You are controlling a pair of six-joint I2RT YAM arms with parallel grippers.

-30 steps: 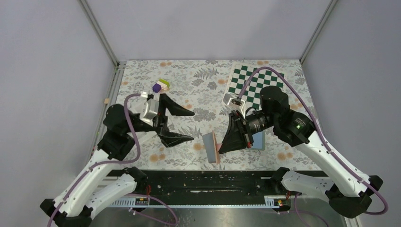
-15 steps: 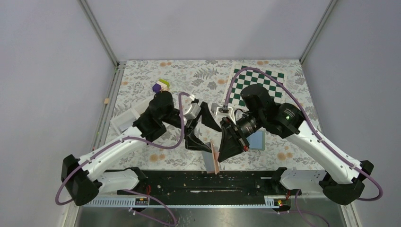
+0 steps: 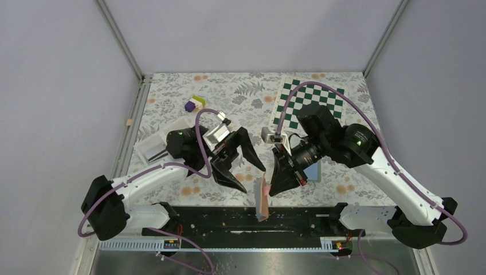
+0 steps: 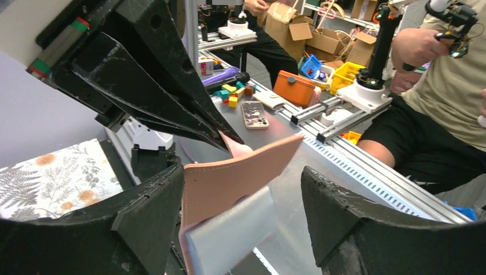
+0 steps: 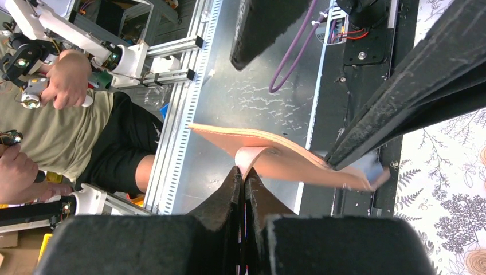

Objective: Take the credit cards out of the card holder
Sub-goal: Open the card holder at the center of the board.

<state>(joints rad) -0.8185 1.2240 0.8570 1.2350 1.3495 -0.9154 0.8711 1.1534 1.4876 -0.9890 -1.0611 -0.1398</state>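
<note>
— Card holder is hanging just off the tabletop's near edge; your right fingers are clenching it.
— Left fingers are straddling it, released. You should be steadying first: no credit card is showing.

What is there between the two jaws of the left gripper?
The pink card holder, with the jaws open around it; the left wrist view shows this.

The card holder looks like soft matt leather, and its inner page is smooth, cloudy plastic. My left fingers and my right fingers are black matt plastic, a little rough and grainy. The table cover seems a printed matt cloth. The rail is bare ribbed metal.
</note>
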